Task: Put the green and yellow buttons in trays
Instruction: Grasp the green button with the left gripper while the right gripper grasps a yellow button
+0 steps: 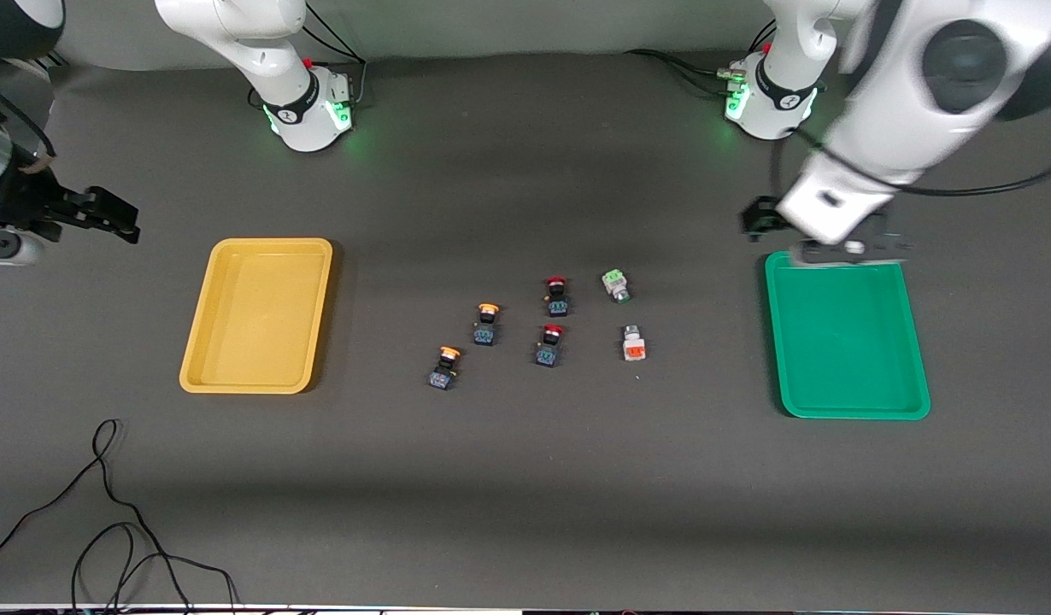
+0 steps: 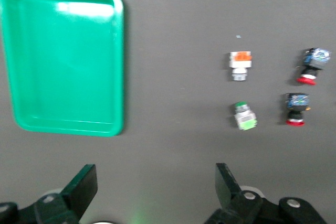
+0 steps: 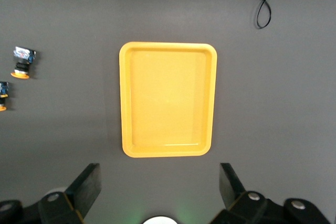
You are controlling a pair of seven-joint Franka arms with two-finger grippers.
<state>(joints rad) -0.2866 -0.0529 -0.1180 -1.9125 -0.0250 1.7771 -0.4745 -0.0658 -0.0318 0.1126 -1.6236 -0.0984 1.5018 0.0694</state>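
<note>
Green and yellow buttons are laid out mid-table between the two trays: two yellow-capped ones [image 1: 486, 323] [image 1: 444, 367] nearer the yellow tray [image 1: 202, 363], the white green-marked one [image 1: 616, 285] and white orange-marked one [image 1: 633, 342] nearer the green tray [image 1: 914, 376]. Two red-capped switches [image 1: 556, 295] [image 1: 549, 344] are placed among them. Both trays are seen bare inside. The left gripper [image 2: 153, 190] is held with fingers spread, apparently over the green tray's edge nearest the bases, though blurred in the front view. The right gripper [image 3: 160, 188] is likewise spread wide, held above the table at the right arm's end, beside the yellow tray
</note>
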